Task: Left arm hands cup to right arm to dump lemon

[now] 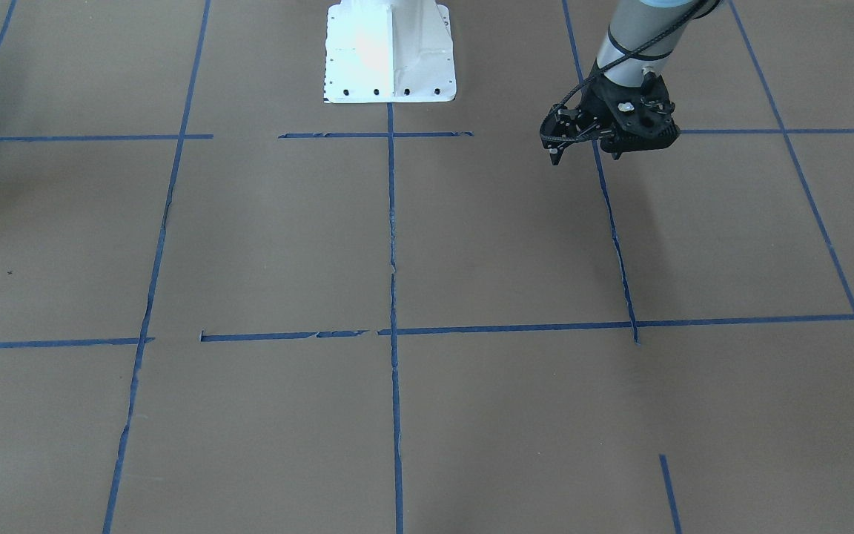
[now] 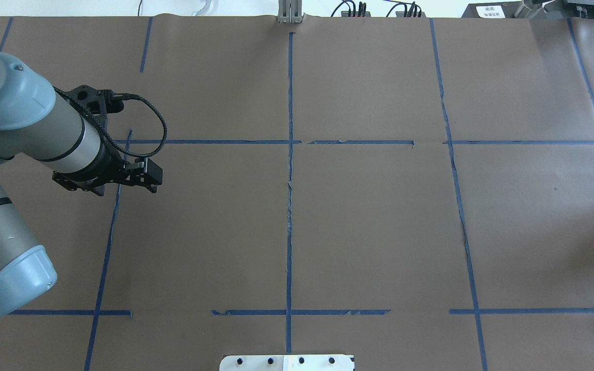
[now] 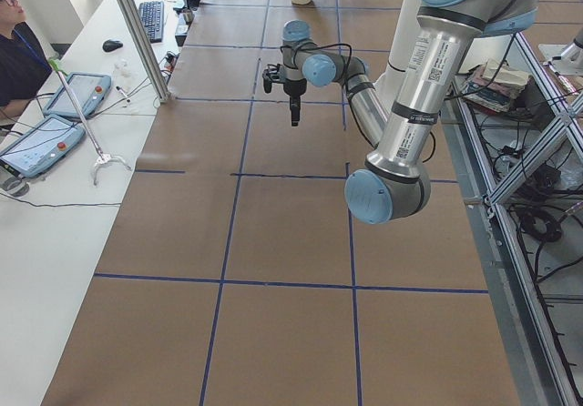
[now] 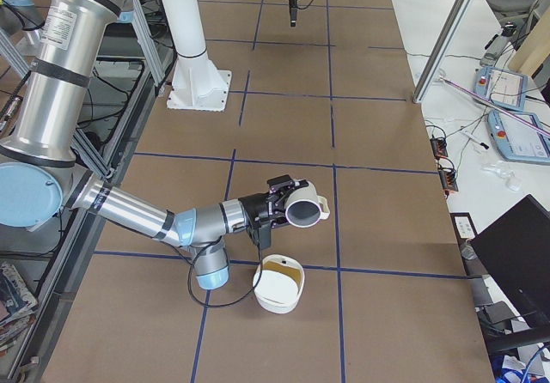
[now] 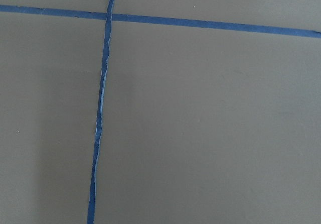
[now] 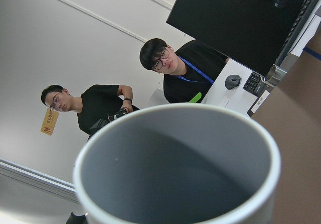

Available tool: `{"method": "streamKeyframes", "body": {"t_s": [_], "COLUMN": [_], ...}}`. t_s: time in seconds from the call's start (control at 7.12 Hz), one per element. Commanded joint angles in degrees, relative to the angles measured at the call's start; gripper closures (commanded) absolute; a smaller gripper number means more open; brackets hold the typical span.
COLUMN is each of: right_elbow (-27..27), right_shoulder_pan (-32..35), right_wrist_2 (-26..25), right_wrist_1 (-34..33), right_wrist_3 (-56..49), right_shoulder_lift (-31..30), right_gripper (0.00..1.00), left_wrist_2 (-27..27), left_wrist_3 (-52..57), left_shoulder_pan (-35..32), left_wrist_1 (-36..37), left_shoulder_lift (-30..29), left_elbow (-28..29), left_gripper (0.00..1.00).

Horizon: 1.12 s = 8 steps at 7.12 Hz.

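The cup (image 4: 302,212) lies on its side in the air at the tip of my right gripper (image 4: 282,209), which shows only in the exterior right view, closed on the cup. The cup's grey inside (image 6: 175,179) fills the lower middle of the right wrist view, and no lemon shows in it. Just below and in front of the cup, a white tub (image 4: 279,287) stands on the table with something pale yellow inside; whether that is the lemon I cannot tell. My left gripper (image 1: 584,154) (image 2: 126,190) hangs open and empty above the table, far from the cup.
Brown paper with blue tape lines (image 5: 100,113) covers the table. The robot's white base plate (image 1: 390,59) sits at the table's edge. A side desk holds tablets (image 3: 41,142) and a keyboard (image 3: 151,19), with a person (image 3: 18,55) seated there. Two people (image 6: 175,68) face the right wrist camera.
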Motion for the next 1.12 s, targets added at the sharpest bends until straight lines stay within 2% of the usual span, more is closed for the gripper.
{"method": "streamKeyframes", "body": {"t_s": [0.0,0.14,0.42,0.56,0.7,0.84,0.98], "right_elbow": [11.4,14.6,14.7,14.6,13.9,11.5,4.9], "right_shoulder_pan": [0.0,-0.8,-3.8,-5.3,-9.8,-13.8,-19.9], "right_wrist_2": [3.5,4.1,5.4,5.5,5.0,4.3,-2.5], "right_wrist_1": [-18.0,-24.4,-28.7,-31.2,-33.7,-37.5,-38.8], "right_wrist_3": [-18.0,-24.9,-42.4,-52.8,-60.5,-67.1,-69.7], "right_shoulder_lift": [0.5,1.1,5.2,7.9,12.3,18.7,28.0], "right_gripper": [0.97,0.97,1.0,1.0,1.0,1.0,1.0], "left_wrist_2": [0.7,0.8,2.1,2.0,1.9,2.1,1.9], "left_wrist_3": [0.4,-0.3,-0.1,0.3,0.2,0.3,0.2], "left_shoulder_pan": [-0.1,-0.1,-0.6,-0.4,-0.3,-0.2,-0.2], "left_wrist_1": [-2.3,-2.2,-2.5,-7.3,-13.6,-13.5,-13.4], "left_shoulder_lift": [-2.5,-3.6,-6.1,-6.9,-6.9,-6.8,-6.8], "left_elbow": [-0.2,-0.2,-0.2,0.8,3.0,3.8,5.2], "left_gripper": [0.0,0.0,0.0,0.0,0.0,0.0,0.0]}}
